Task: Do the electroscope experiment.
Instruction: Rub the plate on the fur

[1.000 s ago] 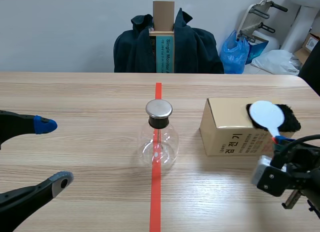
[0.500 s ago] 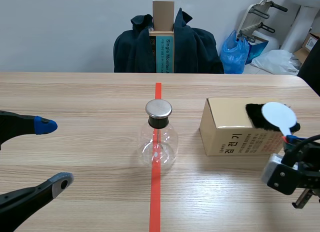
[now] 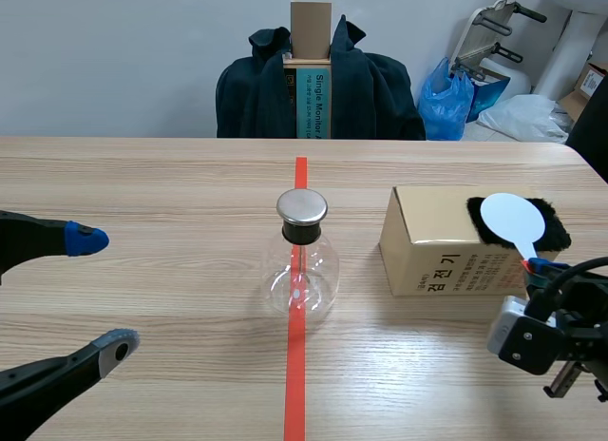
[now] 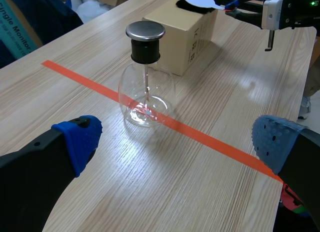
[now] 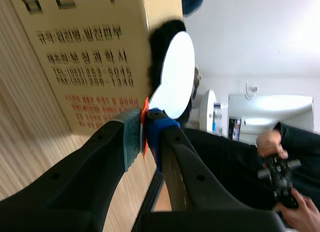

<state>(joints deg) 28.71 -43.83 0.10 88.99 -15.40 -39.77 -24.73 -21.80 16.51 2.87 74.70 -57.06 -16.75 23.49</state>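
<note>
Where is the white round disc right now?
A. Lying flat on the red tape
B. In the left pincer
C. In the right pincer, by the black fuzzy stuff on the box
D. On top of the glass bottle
C: the right pincer is shut on the stem of the white disc, and the disc is up against the black fur on top of the box.

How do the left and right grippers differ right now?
The left gripper is open and empty; the right gripper is shut on the white paddle, at its handle. The left gripper lies beside the glass flask, apart from it; the right gripper holds the paddle's disc over the black fur on the cardboard box. Both are black, with soft dotted tips.
</note>
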